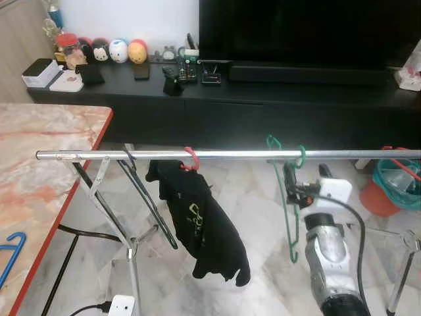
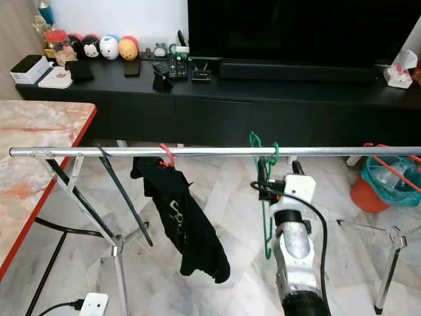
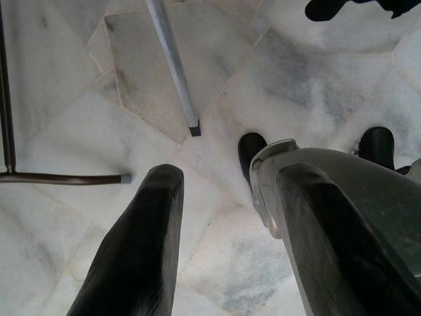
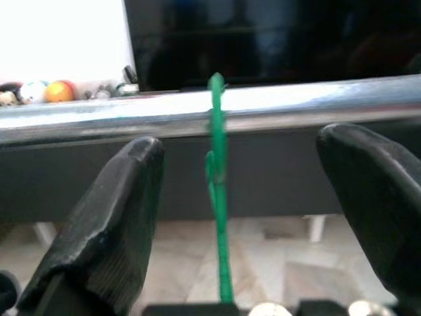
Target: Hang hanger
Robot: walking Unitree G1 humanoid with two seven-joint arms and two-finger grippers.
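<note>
Fingers [image 4: 125, 217] of the right gripper [image 4: 227, 217] stand wide apart with the green hanger [image 4: 219, 197] running up between them, touching neither as far as the wrist view shows. The hold looks let go — the main step appears done. In the head views this hanger's hook sits over the silver rail [image 1: 230, 155] and its body hangs straight down just ahead of the right arm. What is left, by my reading, is drawing the arm back clear without snagging the wire. The left gripper [image 3: 230, 230] hangs idle over the marble floor, fingers parted and empty. Further along the rail a red hanger [image 1: 191, 158] carries a black garment [image 1: 200, 220]. Beyond stands the dark TV cabinet [image 1: 263, 105].
</note>
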